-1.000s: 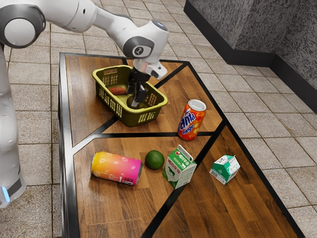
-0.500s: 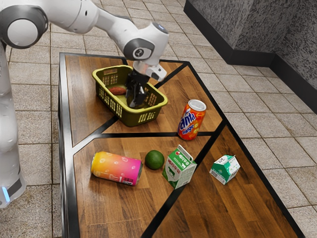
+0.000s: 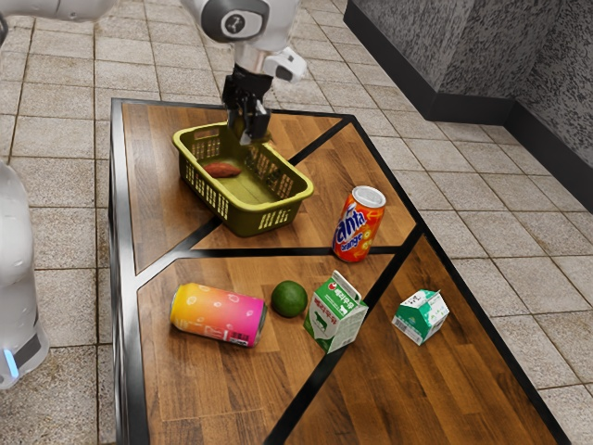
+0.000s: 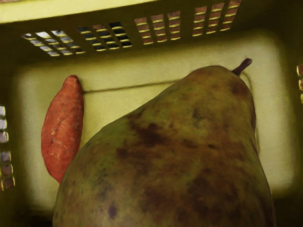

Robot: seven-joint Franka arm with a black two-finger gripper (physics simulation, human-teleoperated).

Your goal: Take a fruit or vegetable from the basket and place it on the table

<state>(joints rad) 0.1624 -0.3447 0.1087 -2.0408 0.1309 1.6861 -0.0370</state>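
Over the yellow-green basket (image 3: 246, 221), toward its 12 o'clock in the exterior view, the gripper (image 3: 248, 135) holds a brown-mottled green pear (image 4: 175, 156), fingers clamped on it; 1 reddish sweet potato (image 3: 222, 170) lies on the basket floor, toward 10 o'clock. Same view, clock centred on basket, all on the wooden tabletop (image 3: 389, 399): orange can (image 3: 359, 223) upright at 4, green-and-white carton (image 3: 421, 317) farther out at 4, milk carton (image 3: 335, 312) and green lime (image 3: 289, 298) at 5, pink-yellow can (image 3: 218, 315) on its side at 6.
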